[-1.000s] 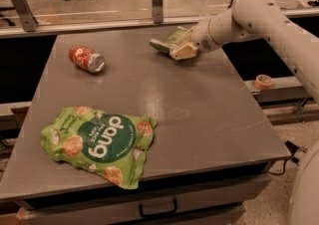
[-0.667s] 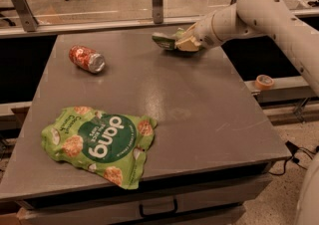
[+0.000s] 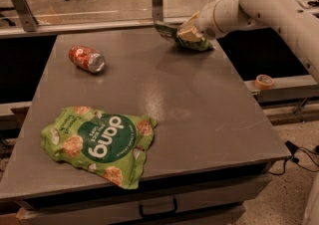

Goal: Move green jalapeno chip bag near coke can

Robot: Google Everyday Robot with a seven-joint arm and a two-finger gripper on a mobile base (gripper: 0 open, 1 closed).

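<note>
"Where's the gripper (image 3: 188, 32)?"

"At the table's (image 3: 214, 119) one o'clock, clamped on the green jalapeno chip bag (image 3: 169, 34), which looks lifted clear."

"So which step?"

"The carry, I'd judge. The coke can (image 3: 87, 58) lies on its side toward the gripper's eight o'clock, well apart. Next it should swing there and lower the bag beside the can."

Bright-green bag (image 3: 99, 142) reads "dang", apparently upside down; smaller print illegible.

Gripper (image 3: 188, 34), far table (image 3: 209, 119) edge, half-hidden by green jalapeno chip bag (image 3: 167, 31).
</note>
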